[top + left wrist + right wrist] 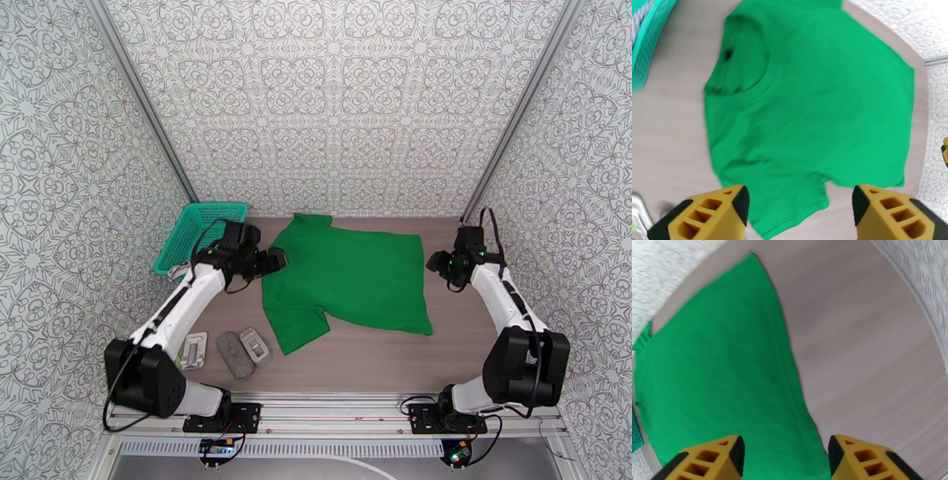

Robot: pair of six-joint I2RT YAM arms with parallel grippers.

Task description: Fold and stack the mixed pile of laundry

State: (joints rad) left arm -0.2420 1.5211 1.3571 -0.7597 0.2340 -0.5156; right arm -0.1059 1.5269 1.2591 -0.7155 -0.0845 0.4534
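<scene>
Top external view, from the near edge of the worktop (371, 359) outward: three small grey things (235, 355) lie close together in the near left part, beside the left arm's forearm. Past them the green shirt (347, 280) is spread flat across the middle, neck opening toward the left edge and hem toward the right. One sleeve points at the near edge and the other at the far edge.

The left gripper (276, 260) hangs over the shirt's neck end. Its wrist camera shows the yellow fingers (711, 215) standing wide apart with nothing between them, and the shirt (809, 102) lying flat below.

The right gripper (433, 263) hangs just off the hem on the right. Its fingers (865, 457) are also parted and hold nothing, and the hem edge of the shirt (719, 370) runs beneath the gap.

A teal basket (207, 208) sits tilted in the far left corner, beyond the left gripper and apart from the shirt.
</scene>
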